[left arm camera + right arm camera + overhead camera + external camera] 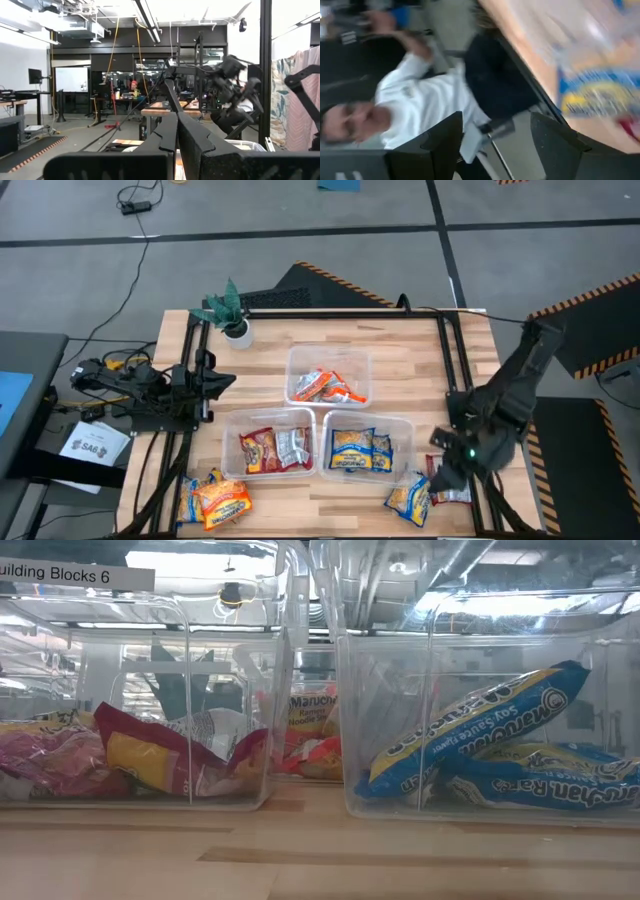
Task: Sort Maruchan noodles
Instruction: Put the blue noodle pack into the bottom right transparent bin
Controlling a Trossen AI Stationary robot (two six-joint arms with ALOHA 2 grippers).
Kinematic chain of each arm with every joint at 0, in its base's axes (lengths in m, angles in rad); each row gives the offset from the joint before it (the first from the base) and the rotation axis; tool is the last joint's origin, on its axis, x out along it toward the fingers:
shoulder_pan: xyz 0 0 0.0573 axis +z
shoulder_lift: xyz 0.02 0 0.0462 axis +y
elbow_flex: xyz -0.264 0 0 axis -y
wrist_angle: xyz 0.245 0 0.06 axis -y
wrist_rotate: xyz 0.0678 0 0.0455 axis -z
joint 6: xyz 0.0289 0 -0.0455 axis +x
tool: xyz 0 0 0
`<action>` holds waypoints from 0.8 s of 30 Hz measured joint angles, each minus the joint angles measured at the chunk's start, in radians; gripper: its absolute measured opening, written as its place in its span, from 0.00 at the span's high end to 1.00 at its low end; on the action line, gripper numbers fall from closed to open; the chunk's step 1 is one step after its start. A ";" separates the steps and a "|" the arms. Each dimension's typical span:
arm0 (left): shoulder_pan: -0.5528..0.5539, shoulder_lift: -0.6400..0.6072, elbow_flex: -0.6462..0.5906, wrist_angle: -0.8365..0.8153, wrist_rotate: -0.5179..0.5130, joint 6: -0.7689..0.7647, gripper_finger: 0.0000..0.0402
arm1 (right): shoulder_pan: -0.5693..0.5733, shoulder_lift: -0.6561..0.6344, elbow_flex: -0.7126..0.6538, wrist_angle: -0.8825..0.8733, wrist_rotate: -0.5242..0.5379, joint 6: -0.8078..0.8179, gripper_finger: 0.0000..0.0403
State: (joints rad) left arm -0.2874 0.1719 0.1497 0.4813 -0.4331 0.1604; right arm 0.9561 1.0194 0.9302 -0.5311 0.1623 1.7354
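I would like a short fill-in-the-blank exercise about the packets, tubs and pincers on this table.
1. The clear rectangular plastic tubs number ____.
2. The tub holding yellow-and-blue crinkly noodle packets sits nearer the ____ arm.
3. The right pincer, above loose packets, is ____.
4. The small green potted plant stands at the table's ____ side.

Missing: three; right; open; left

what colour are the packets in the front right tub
Blue and yellow crinkly plastic noodle packets, clearest in the low view.
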 joint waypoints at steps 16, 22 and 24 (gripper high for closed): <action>0.000 0.000 0.000 0.001 0.000 0.054 1.00 | 0.143 0.330 0.000 -0.235 -0.059 0.223 0.37; 0.000 0.000 0.000 0.001 0.000 0.067 1.00 | 0.134 0.428 0.000 -0.235 -0.105 0.177 0.37; 0.000 0.000 0.000 0.001 0.000 0.066 1.00 | 0.130 0.456 0.000 -0.239 -0.110 0.172 0.37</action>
State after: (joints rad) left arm -0.2871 0.1719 0.1497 0.4824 -0.4332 0.2268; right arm 1.0861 1.4758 0.9302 -0.7700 0.0519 1.9075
